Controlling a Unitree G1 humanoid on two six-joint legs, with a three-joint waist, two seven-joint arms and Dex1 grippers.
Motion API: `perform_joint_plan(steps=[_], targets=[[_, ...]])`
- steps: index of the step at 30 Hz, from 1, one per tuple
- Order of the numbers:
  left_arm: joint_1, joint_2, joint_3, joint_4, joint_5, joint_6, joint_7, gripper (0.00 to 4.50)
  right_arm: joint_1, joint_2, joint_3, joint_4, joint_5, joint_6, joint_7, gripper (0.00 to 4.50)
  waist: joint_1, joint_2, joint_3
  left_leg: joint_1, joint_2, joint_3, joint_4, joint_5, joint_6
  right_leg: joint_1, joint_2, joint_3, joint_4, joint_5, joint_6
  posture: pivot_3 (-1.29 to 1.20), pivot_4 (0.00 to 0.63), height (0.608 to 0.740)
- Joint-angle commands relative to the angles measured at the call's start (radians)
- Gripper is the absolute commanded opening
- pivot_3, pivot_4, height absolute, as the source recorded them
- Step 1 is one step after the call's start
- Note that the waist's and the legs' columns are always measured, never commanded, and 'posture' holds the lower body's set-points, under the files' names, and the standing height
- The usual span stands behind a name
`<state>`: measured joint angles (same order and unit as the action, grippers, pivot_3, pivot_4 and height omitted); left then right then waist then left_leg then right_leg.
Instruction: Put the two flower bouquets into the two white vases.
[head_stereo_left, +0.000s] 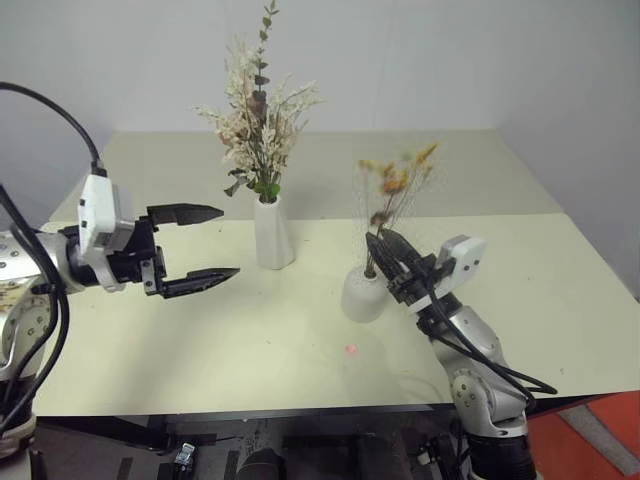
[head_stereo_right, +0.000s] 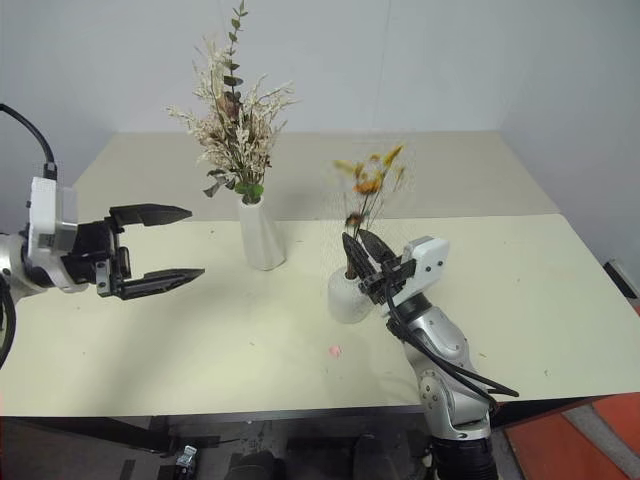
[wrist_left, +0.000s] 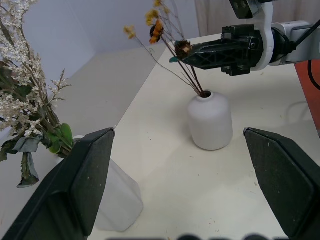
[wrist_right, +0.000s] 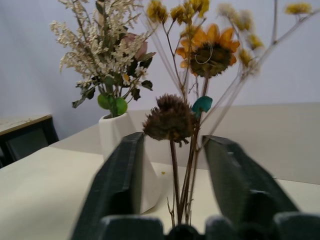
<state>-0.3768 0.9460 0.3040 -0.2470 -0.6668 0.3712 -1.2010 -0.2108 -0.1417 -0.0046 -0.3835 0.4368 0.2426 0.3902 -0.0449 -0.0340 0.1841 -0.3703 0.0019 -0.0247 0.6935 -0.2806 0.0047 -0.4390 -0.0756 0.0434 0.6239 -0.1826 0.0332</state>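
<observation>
Both open | L gripper (head_stereo_left: 196, 247) wide, empty | R gripper (wrist_right: 172, 175) astride small bunch (wrist_right: 200, 55) stems

A: Where is the left gripper (head_stereo_left: 204, 243)?
B: Above the table (head_stereo_left: 200, 340), black fingers spread wide with nothing between them; the tall vase (head_stereo_left: 272, 234) with the bushy bunch (head_stereo_left: 257, 125) stands just beyond its fingertips.
A: And the right gripper (head_stereo_left: 385, 250)?
B: Its fingers flank the thin stems of the small bunch (head_stereo_left: 397, 182), whose stems go into the squat vase (head_stereo_left: 364, 293) just below those fingertips.

Bushy bunch (head_stereo_left: 258, 120) fills tall vase (head_stereo_left: 272, 232); sparse bunch (head_stereo_left: 392, 195) in squat vase (head_stereo_left: 362, 294).
</observation>
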Motion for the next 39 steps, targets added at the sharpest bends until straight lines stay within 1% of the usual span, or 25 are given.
perform_joint_plan(steps=[1, 4, 6, 7, 9, 11, 12, 14, 16, 18, 20, 22, 25, 27, 31, 39], targets=[[-0.019, 0.000, 0.007, -0.009, 0.011, -0.032, 0.004, 4.50, 0.022, -0.038, -0.003, -0.069, 0.031, 0.005, 0.041, 3.44, 0.000, 0.000, 0.000, 0.000, 0.000, 0.000, 0.000, 0.000, 0.000, 0.000, 0.000, 0.000, 0.000, 0.000, 0.000, 0.00, 0.150, 0.740], [-0.019, 0.003, 0.012, -0.007, 0.010, -0.034, 0.001, 4.50, 0.091, -0.184, -0.065, -0.122, 0.091, 0.050, 0.161, 4.48, 0.008, 0.000, 0.000, 0.000, 0.000, 0.000, 0.000, 0.000, 0.000, 0.000, -0.001, 0.000, 0.000, -0.001, 0.001, 0.00, 0.150, 0.740], [-0.013, 0.008, 0.021, -0.006, 0.006, -0.034, -0.003, 4.50, 0.123, -0.270, -0.120, -0.124, 0.101, 0.066, 0.192, 4.48, 0.008, 0.000, 0.000, 0.000, -0.001, 0.000, 0.000, 0.000, 0.000, 0.001, -0.001, -0.001, -0.001, -0.001, 0.001, 0.00, 0.150, 0.740], [-0.005, 0.011, 0.028, -0.008, 0.005, -0.034, -0.002, 4.50, 0.144, -0.329, -0.176, -0.117, 0.129, 0.085, 0.227, 4.48, 0.008, 0.000, 0.000, 0.000, -0.001, 0.000, 0.000, 0.000, 0.001, 0.001, -0.001, -0.001, -0.001, -0.001, 0.001, 0.00, 0.150, 0.740], [0.014, 0.020, 0.044, -0.011, 0.008, -0.035, -0.002, 4.50, 0.207, -0.493, -0.295, -0.085, 0.168, 0.114, 0.361, 4.48, 0.009, 0.000, 0.000, 0.000, -0.001, 0.000, 0.000, 0.000, 0.001, 0.002, -0.001, -0.001, -0.001, -0.001, 0.001, 0.00, 0.150, 0.740], [0.029, 0.025, 0.058, -0.014, 0.005, -0.035, -0.004, 4.50, 0.262, -0.619, -0.377, -0.050, 0.177, 0.107, 0.481, 4.48, 0.011, 0.000, 0.000, 0.000, -0.001, 0.000, 0.000, -0.001, 0.001, 0.002, -0.001, -0.001, -0.002, -0.002, 0.002, 0.00, 0.150, 0.740], [0.035, 0.026, 0.064, -0.015, 0.002, -0.035, -0.005, 4.50, 0.282, -0.664, -0.404, -0.034, 0.181, 0.104, 0.523, 4.48, 0.012, 0.000, 0.000, 0.000, -0.001, 0.000, 0.000, -0.001, 0.002, 0.002, -0.001, -0.001, -0.002, -0.002, 0.002, 0.00, 0.150, 0.740], [0.052, 0.028, 0.087, -0.026, -0.011, -0.027, -0.003, 4.50, 0.318, -0.761, -0.499, 0.032, 0.206, 0.115, 0.625, 4.48, 0.008, -0.001, 0.000, 0.000, 0.000, 0.001, 0.000, -0.001, 0.002, 0.003, 0.000, -0.001, -0.002, -0.002, 0.002, 0.00, 0.150, 0.740], [0.078, 0.032, 0.114, -0.040, -0.016, -0.020, 0.006, 4.50, 0.334, -0.841, -0.598, 0.099, 0.223, 0.111, 0.730, 4.48, 0.002, -0.001, 0.000, 0.001, 0.001, 0.002, 0.000, -0.001, 0.002, 0.004, 0.000, 0.000, -0.003, -0.006, 0.008, 0.00, 0.150, 0.740], [0.109, 0.040, 0.142, -0.050, -0.014, -0.019, 0.004, 4.50, 0.346, -0.905, -0.649, 0.136, 0.178, 0.067, 0.795, 4.48, 0.001, -0.001, 0.000, 0.002, 0.001, 0.002, 0.000, -0.001, 0.002, 0.006, 0.000, 0.000, -0.004, -0.007, 0.009, 0.00, 0.150, 0.740], [0.144, 0.043, 0.167, -0.061, -0.010, -0.023, 0.002, 4.50, 0.342, -0.948, -0.666, 0.171, 0.149, 0.054, 0.829, 4.48, 0.001, -0.001, 0.000, 0.002, 0.002, 0.002, 0.000, -0.001, 0.002, 0.006, 0.001, 0.000, -0.004, -0.007, 0.009, 0.00, 0.150, 0.740], [0.180, 0.046, 0.194, -0.086, -0.006, -0.017, 0.016, 4.50, 0.323, -0.967, -0.672, 0.204, 0.150, 0.054, 0.849, 4.48, 0.002, -0.001, 0.000, 0.002, 0.002, 0.002, 0.000, -0.001, 0.002, 0.007, 0.001, 0.000, -0.005, -0.007, 0.010, 0.00, 0.150, 0.740], [0.236, 0.042, 0.268, -0.143, -0.052, 0.021, 0.037, 4.50, 0.281, -0.985, -0.651, 0.233, 0.134, 0.043, 0.854, 4.48, 0.005, -0.001, 0.000, 0.002, 0.004, 0.002, 0.000, -0.001, 0.002, 0.010, 0.002, -0.001, -0.009, -0.007, 0.010, 0.00, 0.150, 0.740], [0.270, 0.044, 0.307, -0.145, -0.053, 0.027, 0.033, 4.50, 0.247, -0.980, -0.622, 0.234, 0.130, 0.046, 0.846, 4.48, 0.006, -0.001, 0.000, 0.002, 0.003, 0.002, 0.000, -0.002, 0.002, 0.010, 0.001, -0.001, -0.010, -0.007, 0.010, 0.00, 0.150, 0.740], [0.331, 0.055, 0.345, -0.169, -0.038, 0.042, 0.045, 4.50, 0.200, -0.968, -0.556, 0.259, 0.102, 0.033, 0.846, 4.48, 0.007, -0.001, 0.000, 0.003, 0.003, 0.002, 0.000, -0.002, 0.003, 0.010, 0.001, -0.001, -0.010, -0.007, 0.009, 0.00, 0.150, 0.740], [0.373, 0.093, 0.436, -0.180, -0.077, 0.107, 0.029, 4.50, 0.159, -0.943, -0.528, 0.261, 0.110, 0.033, 0.843, 4.48, 0.021, 0.000, 0.000, 0.003, 0.003, 0.002, 0.000, -0.002, 0.003, 0.011, 0.001, -0.002, -0.011, -0.007, 0.009, 0.00, 0.150, 0.740]])
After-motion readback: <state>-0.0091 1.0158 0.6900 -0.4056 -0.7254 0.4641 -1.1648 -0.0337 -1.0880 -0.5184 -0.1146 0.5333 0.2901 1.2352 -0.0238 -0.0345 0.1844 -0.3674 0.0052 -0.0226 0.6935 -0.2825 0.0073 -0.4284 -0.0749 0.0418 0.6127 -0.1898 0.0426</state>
